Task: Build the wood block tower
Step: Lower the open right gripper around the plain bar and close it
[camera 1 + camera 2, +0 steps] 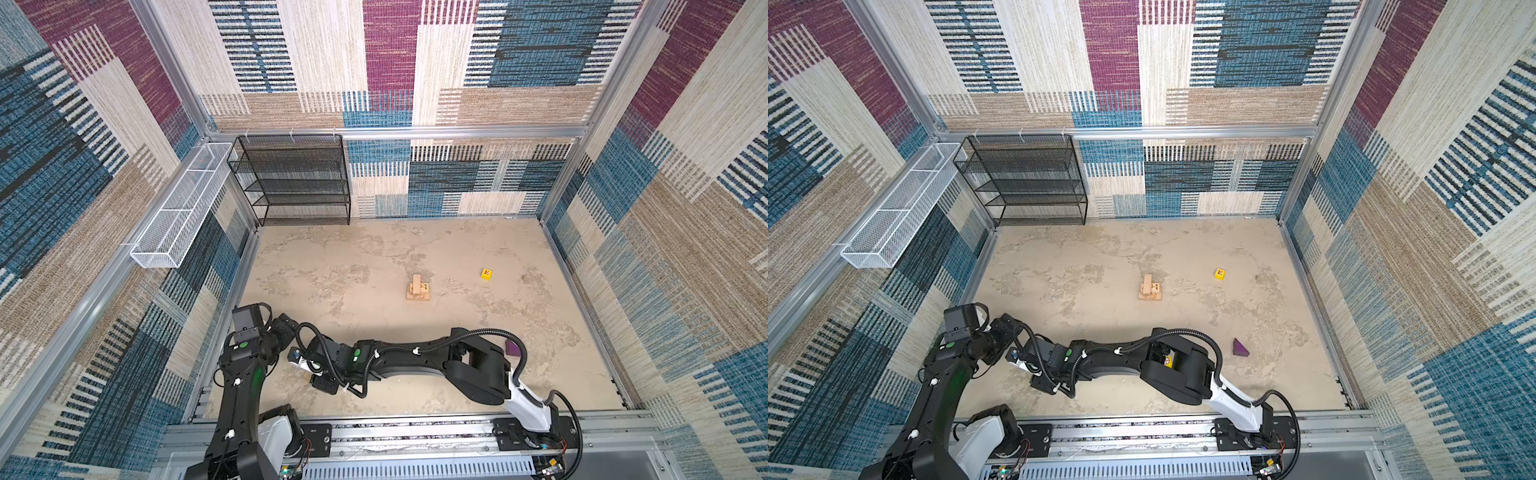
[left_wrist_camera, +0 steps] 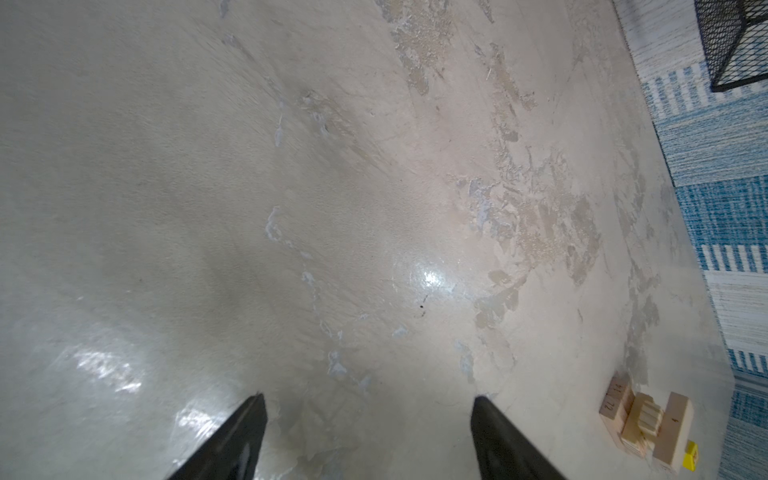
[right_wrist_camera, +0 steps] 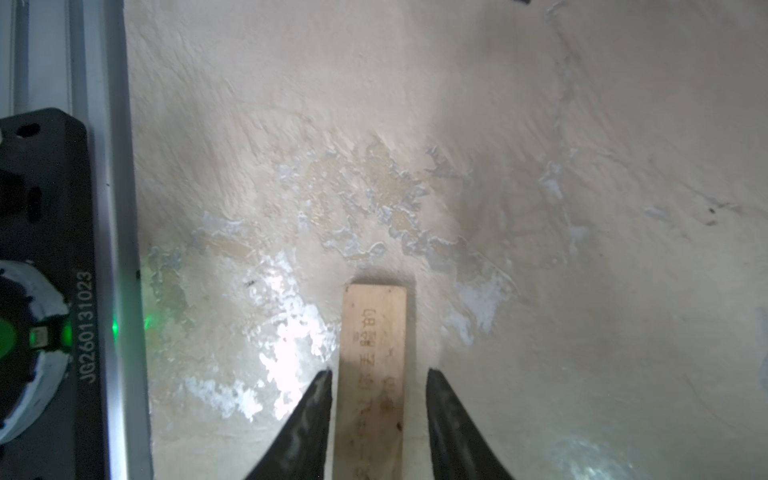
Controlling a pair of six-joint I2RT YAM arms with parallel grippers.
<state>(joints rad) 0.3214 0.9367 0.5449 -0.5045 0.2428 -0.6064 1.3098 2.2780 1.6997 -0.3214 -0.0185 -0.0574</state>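
My right hand (image 3: 379, 372) is open, with one finger on each side of a tan plank (image 3: 374, 324); I see a thin gap on both sides, so it is not squeezing the plank yet; the plank lies flat on the tabletop (image 3: 582, 124), close to the front rail (image 3: 112, 166). My left hand (image 2: 370, 399) is open too and has nothing in it; it hangs over bare tabletop.

Farther out, near the middle, sits the tower (image 1: 417, 291); so far it is only a small pile of crossed planks, and I cannot count them for sure. A yellow cube (image 1: 486, 274) sits alone near the pile, not touching it; I see another cube, partly hidden by my right arm. The purple wedge (image 1: 1240, 348) lies well apart, nearer my right arm.

I think the job is about half done; this plank, the cubes and the wedge are left to stack.
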